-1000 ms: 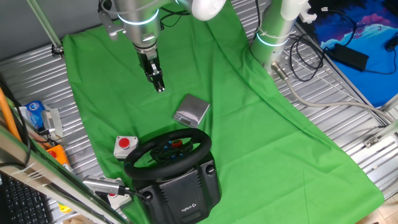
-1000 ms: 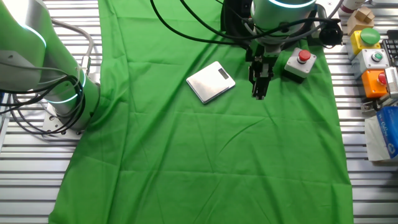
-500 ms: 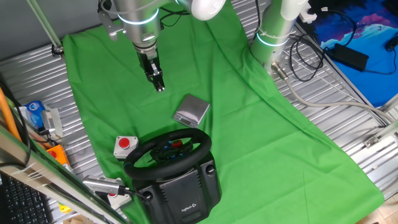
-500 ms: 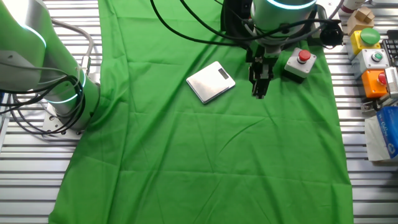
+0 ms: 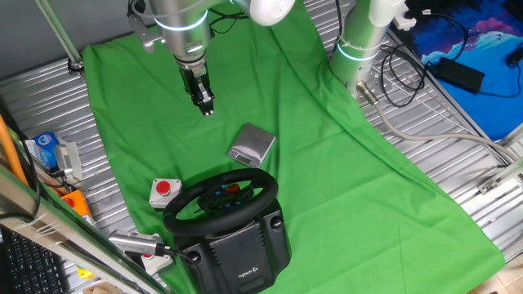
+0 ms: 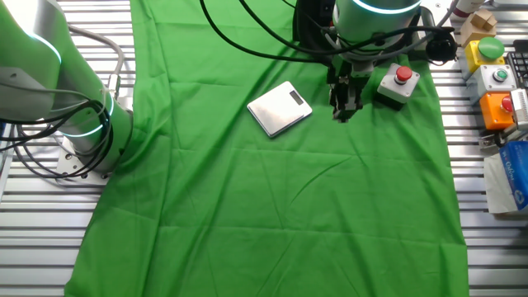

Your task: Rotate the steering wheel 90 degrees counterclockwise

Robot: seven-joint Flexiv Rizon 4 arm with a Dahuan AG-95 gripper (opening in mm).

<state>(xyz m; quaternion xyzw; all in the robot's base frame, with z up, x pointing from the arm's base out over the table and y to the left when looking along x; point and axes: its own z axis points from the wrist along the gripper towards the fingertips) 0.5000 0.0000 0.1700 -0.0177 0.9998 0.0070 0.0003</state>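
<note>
The black steering wheel sits on its boxy black base with a white logo at the near edge of the green cloth; red and blue buttons show on its hub. It is out of view in the other fixed view. My gripper hangs above the cloth well behind the wheel, apart from it, pointing down. Its fingers look closed together and hold nothing. In the other fixed view the gripper is between the silver scale and the red-button box.
A small silver scale lies on the cloth between gripper and wheel. A white box with a red push-button sits left of the wheel. A second arm's base stands at the back right. More button boxes and a blue carton lie off the cloth.
My gripper has stayed where it was. The wheel and the other objects have not moved.
</note>
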